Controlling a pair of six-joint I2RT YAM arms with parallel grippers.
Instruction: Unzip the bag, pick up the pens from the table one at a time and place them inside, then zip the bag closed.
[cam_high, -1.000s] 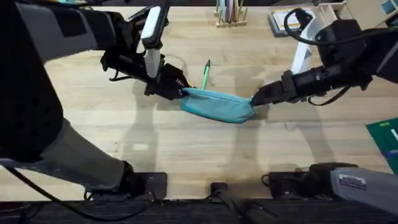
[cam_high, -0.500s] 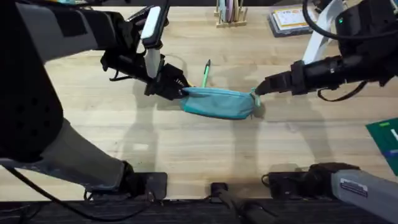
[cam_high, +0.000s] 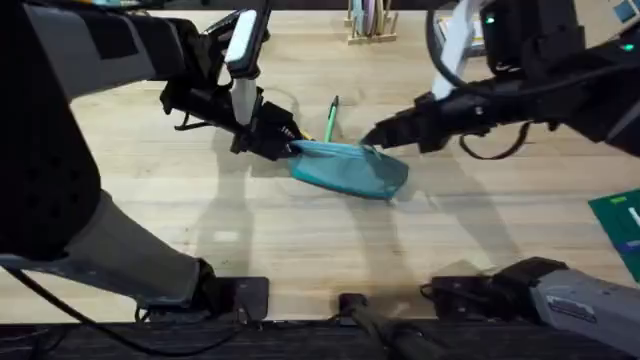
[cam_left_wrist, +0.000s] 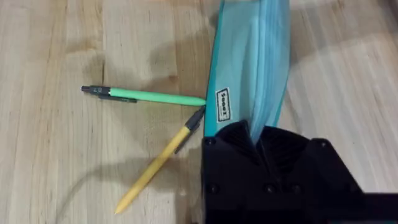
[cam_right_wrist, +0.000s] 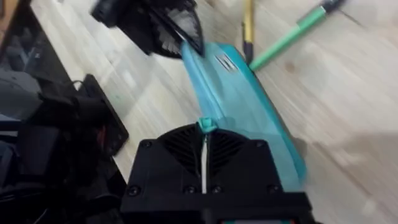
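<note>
The teal bag (cam_high: 347, 168) lies across the middle of the table (cam_high: 300, 240). My left gripper (cam_high: 287, 146) is shut on the bag's left end, where its black fingers (cam_left_wrist: 239, 140) pinch the fabric (cam_left_wrist: 249, 62). Reaching over the bag's middle, my right gripper (cam_high: 370, 139) is shut on the teal zipper pull (cam_right_wrist: 204, 124). The green pen (cam_high: 330, 118) lies just behind the bag. In the left wrist view the green pen (cam_left_wrist: 149, 96) and the yellow pen (cam_left_wrist: 158, 165) meet in a V against the bag. Both pens (cam_right_wrist: 292, 34) also lie past the bag (cam_right_wrist: 249, 102) in the right wrist view.
A wooden holder of pastel sticks (cam_high: 368, 22) stands at the back edge. A dark green object (cam_high: 620, 225) lies at the right edge. Bare planks stretch in front of the bag toward the arm bases.
My right gripper has travelled left along the bag from its right end to about its middle, holding the zipper pull. The bag's right end shifted slightly. The left gripper stayed put.
</note>
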